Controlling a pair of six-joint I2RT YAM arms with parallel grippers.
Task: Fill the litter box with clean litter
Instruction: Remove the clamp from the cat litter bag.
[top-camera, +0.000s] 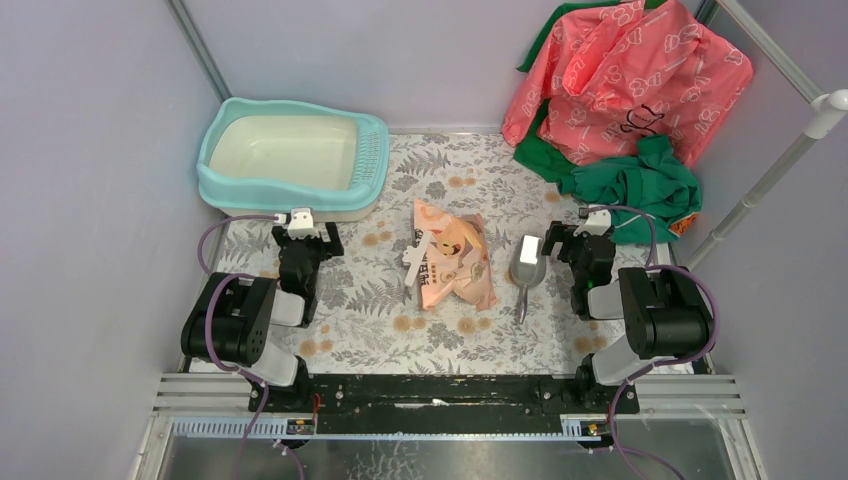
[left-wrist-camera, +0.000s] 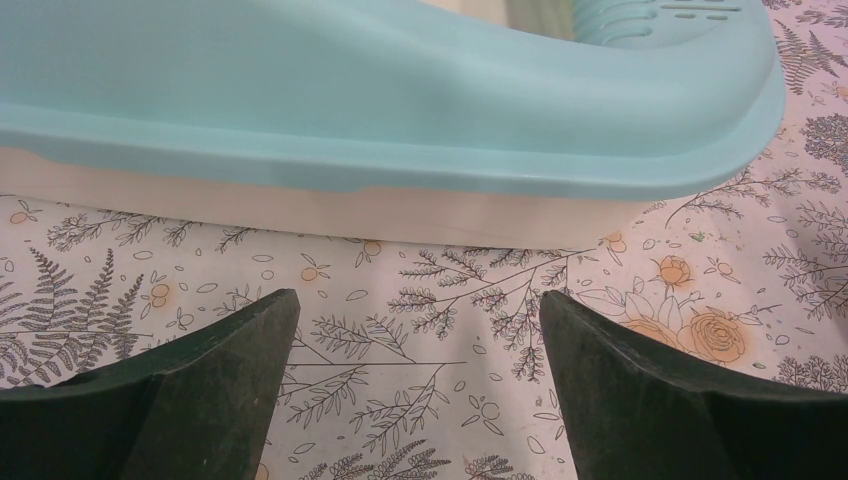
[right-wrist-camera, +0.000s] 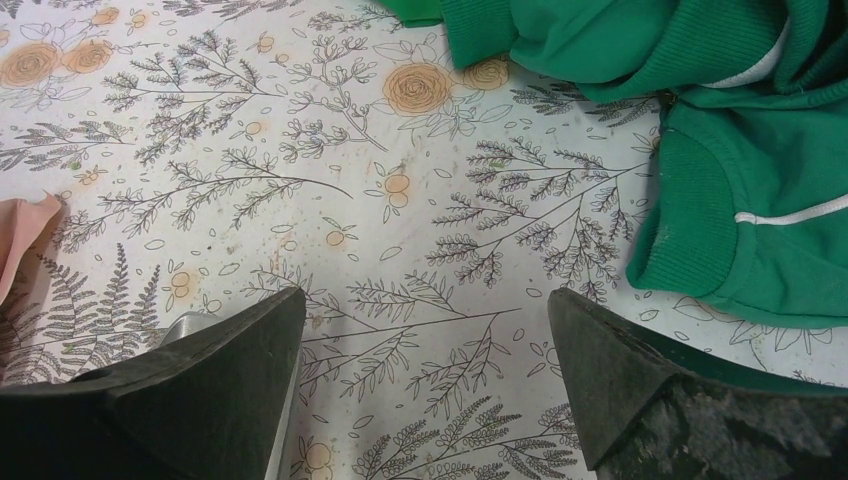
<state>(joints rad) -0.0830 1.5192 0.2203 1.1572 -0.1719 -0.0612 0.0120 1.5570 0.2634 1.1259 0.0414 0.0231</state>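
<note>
Litter box sits far left w/ the pan bare. No litter showing, prob inside the bag mid-table. Left claw & right claw both spread wide, empty. We'd guess the bag's floppy n slick, so pinch a top corner.

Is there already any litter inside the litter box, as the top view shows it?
No, in the top view the cream inner pan of the litter box shows only bare, smooth plastic.
</note>
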